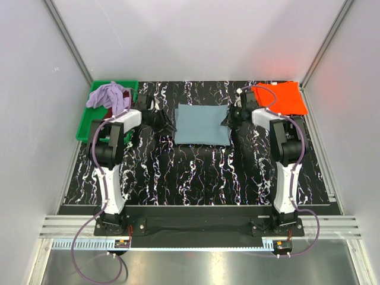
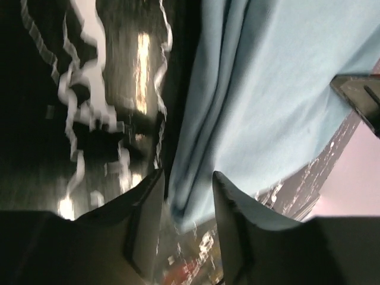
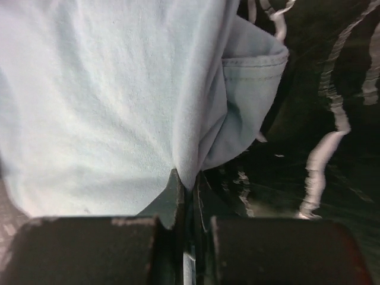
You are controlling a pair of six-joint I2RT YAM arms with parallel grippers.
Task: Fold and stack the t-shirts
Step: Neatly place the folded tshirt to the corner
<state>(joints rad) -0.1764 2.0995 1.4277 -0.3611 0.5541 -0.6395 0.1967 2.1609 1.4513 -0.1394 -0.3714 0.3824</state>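
My two claws sit at either side edge of the folded blue-grey t-shirt point(image 1: 202, 123).

My right claw point(image 3: 185, 184) is pressed together, pinching a ridge of blue-grey cloth at the shirt's right edge, beside a hemmed sleeve that pokes out onto the tabletop point(image 1: 196, 172). My left claw point(image 2: 187, 174) is spread, with the shirt's layered left edge hanging in the gap between its fingers point(image 2: 145, 219). The shirt itself lies flat as a neat rectangle in the middle of the black marbled tabletop, between my arms. Beyond my right arm, a bright orange t-shirt point(image 1: 279, 96) lies flat in the far right corner. At the far left stands a green tray point(image 1: 83, 127), with a crumpled lavender t-shirt point(image 1: 110, 95) on top of a dark maroon one point(image 1: 102, 111).
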